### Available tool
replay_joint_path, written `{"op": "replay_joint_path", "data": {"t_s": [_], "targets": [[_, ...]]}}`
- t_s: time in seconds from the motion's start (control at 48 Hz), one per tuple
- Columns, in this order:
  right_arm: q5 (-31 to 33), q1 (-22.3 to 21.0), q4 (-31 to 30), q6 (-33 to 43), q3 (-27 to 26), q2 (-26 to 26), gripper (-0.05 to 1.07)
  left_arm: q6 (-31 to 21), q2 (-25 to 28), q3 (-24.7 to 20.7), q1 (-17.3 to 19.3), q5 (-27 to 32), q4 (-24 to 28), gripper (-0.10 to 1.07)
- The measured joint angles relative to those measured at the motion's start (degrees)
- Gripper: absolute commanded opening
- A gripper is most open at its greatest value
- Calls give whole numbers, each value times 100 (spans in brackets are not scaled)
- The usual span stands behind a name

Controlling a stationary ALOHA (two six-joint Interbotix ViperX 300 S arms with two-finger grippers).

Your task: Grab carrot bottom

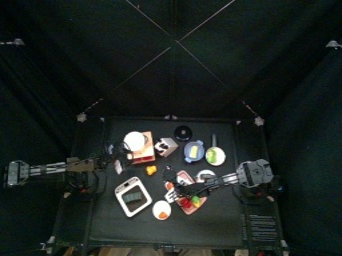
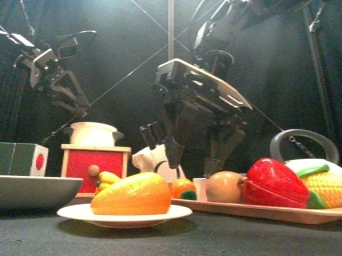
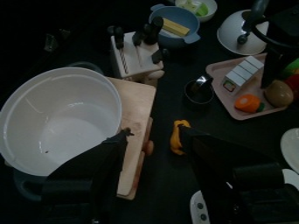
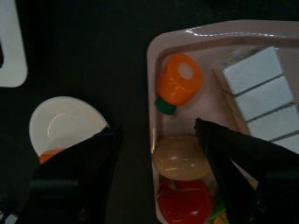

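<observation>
The carrot (image 4: pixel 179 79) is stubby and orange with a paler side and a green end. It lies in a pink tray (image 4: pixel 211 39) beside a white block (image 4: pixel 263 87). My right gripper (image 4: pixel 162 171) is open and empty above the tray, with the carrot just beyond its fingertips. In the front view this gripper (image 2: pixel 194 150) hangs over the tray, and the carrot (image 2: pixel 182 187) shows low behind the plate. My left gripper (image 3: pixel 158 166) is open and empty, raised over the table's left side near a white bowl (image 3: pixel 59 118). The carrot also shows in the left wrist view (image 3: pixel 246 103).
A round tan food piece (image 4: pixel 177 156) and a red one (image 4: pixel 184 201) lie in the same tray. A white plate (image 4: pixel 65 122) with a yellow-orange piece (image 2: pixel 134 195) sits beside the tray. A small orange-yellow bunch of bananas lies by a wooden box (image 3: pixel 138 105).
</observation>
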Motion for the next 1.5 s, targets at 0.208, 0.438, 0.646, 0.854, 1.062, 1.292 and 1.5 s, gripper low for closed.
{"op": "replay_joint_path", "data": {"t_s": [0.208, 0.438, 0.646, 0.854, 1.062, 1.292, 1.5], "targets": [[-9, 229, 79, -835, -308, 0, 96, 9, 0, 0, 0, 0, 0, 87], [-26, 642, 105, -1854, -615, 176, 96, 9, 0, 0, 0, 0, 0, 87], [-70, 1081, 70, -2795, -1011, 571, 96, 9, 0, 0, 0, 0, 0, 87], [185, 1178, -62, -3111, -1661, 984, 96, 9, 0, 0, 0, 0, 0, 87], [580, 1169, -176, -3217, -2092, 1336, 96, 9, 0, 18, 0, 0, 0, 87], [712, 1178, -193, -3226, -2180, 1521, 96, 9, 0, 18, 0, 0, 0, 87], [712, 1178, -176, -3226, -2188, 1617, 95, 9, 0, 18, 9, 0, 0, 87]]}}
